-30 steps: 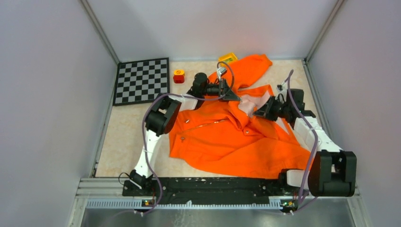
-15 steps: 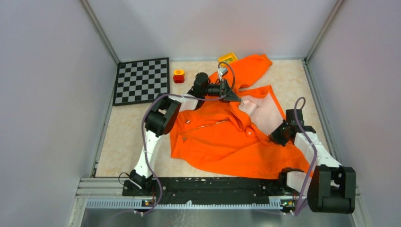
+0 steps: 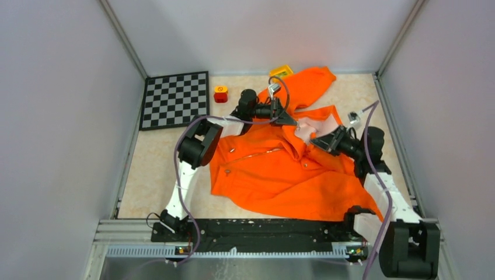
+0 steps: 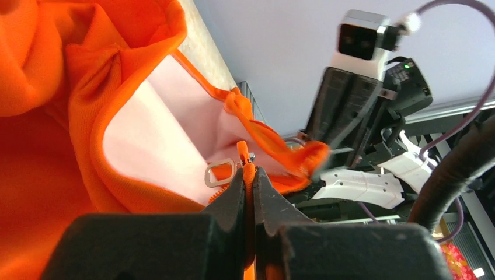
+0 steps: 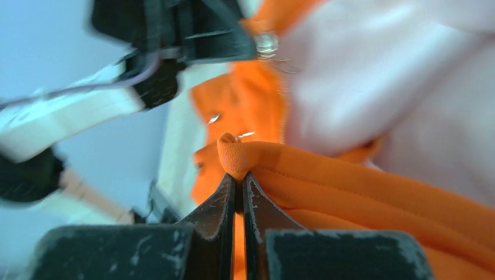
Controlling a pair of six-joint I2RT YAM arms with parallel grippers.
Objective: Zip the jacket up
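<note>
The jacket (image 3: 274, 175) is lying spread across the middle of the table (image 3: 157, 175). One sleeve (image 3: 306, 84) is stretching toward the far wall, and the front flap is lying folded open so the pale lining (image 3: 320, 124) is showing. My left claw (image 3: 290, 120) is hanging over the far part of the jacket, by the open flap, and is squeezing shut on a thin orange strip of the front edge. In my left wrist view the fingers (image 4: 233, 195) are pressing that strip between them, and a small silver zipper pull (image 4: 219, 174) is sitting just left of their tips. My right claw (image 3: 318, 142) is sitting near the left one, on its right and a little nearer, and is clamping a folded orange hem of the same flap. In my right wrist view the fold (image 5: 233, 153) is bulging just past the closed tips. A checkerboard (image 3: 175, 99) is lying at the far left, with a small red block (image 3: 220, 94) just right of it. A yellow object (image 3: 281, 71) is peeking out beside the sleeve at the far edge.
</note>
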